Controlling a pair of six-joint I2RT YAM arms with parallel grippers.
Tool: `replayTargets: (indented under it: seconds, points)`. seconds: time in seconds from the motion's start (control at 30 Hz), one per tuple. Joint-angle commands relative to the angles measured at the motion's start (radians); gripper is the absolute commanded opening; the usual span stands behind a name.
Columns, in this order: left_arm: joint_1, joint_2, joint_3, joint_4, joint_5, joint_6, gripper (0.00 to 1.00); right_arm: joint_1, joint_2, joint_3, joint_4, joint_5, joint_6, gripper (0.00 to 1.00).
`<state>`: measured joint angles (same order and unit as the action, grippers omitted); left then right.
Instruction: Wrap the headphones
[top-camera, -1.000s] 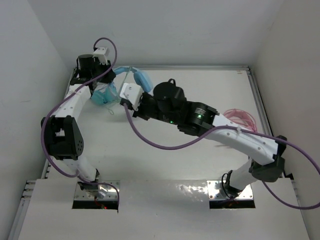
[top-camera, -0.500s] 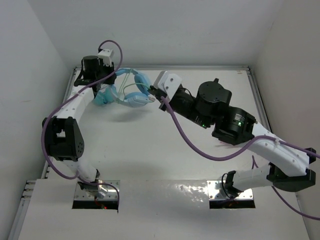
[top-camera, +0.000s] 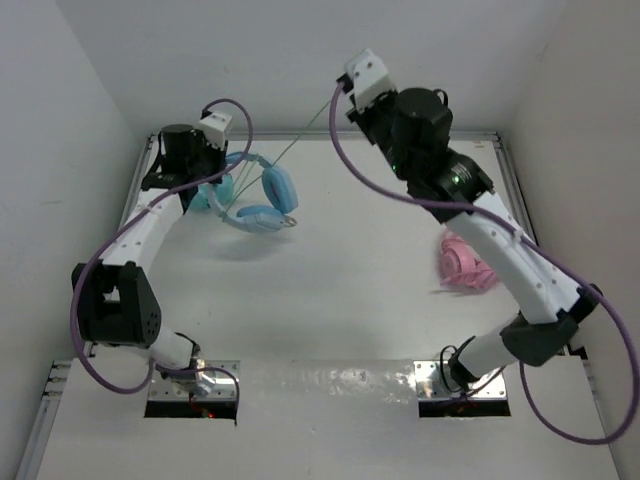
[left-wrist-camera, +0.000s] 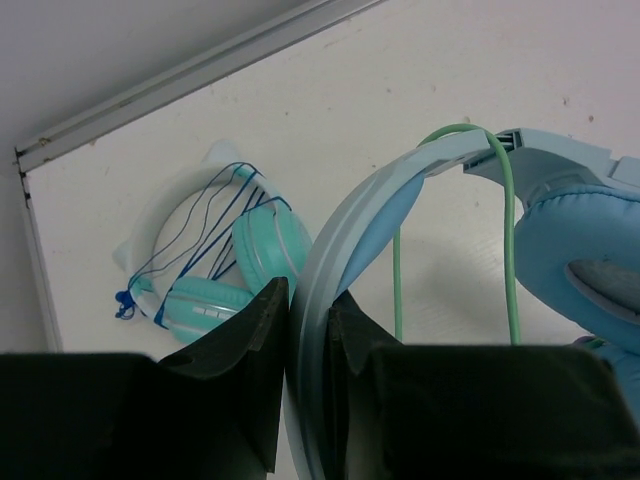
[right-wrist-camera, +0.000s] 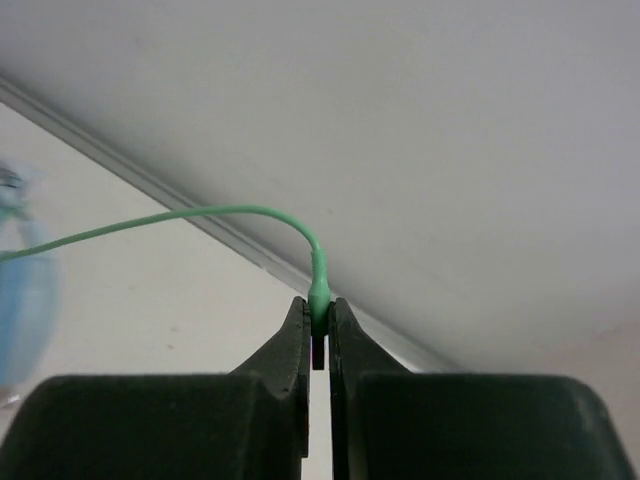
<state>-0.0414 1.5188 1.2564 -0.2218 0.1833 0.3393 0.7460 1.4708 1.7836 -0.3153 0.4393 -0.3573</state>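
Two grippers, both clamped. The left gripper (left-wrist-camera: 305, 315) pinches the smooth, curved blue headband (left-wrist-camera: 365, 205) of the headphones (top-camera: 262, 198), held above the table's (top-camera: 340, 280) far-left corner with the padded oval cups hanging. The right gripper (right-wrist-camera: 318, 335), high by the back wall, is closed on the moulded plug end (right-wrist-camera: 318, 285) of the thin pale-green cable (right-wrist-camera: 190, 216), which stretches back to the headphones. Smaller teal headphones (left-wrist-camera: 250, 262) lie underneath, looped in blue cord. Pink headphones (top-camera: 465, 262) lie at the right.
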Motion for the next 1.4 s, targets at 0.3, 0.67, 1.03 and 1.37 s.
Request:
replayTargets:
  seconds: [0.3,0.67,1.03,1.37]
  points:
    - [-0.068,-0.194,-0.039,-0.120,0.050,0.139,0.00,-0.424,0.304,0.280,-0.054,-0.197,0.297,0.00]
    - [-0.087,-0.195,0.080,-0.344,0.280,0.112,0.00,-0.459,0.440,0.295,0.031,-0.283,0.317,0.00]
    - [-0.087,-0.183,0.221,-0.315,0.591,-0.149,0.00,-0.442,0.387,-0.234,0.397,-0.554,0.547,0.00]
    - [-0.046,-0.079,0.317,-0.142,0.722,-0.486,0.00,-0.210,0.166,-0.912,1.074,-0.576,0.771,0.00]
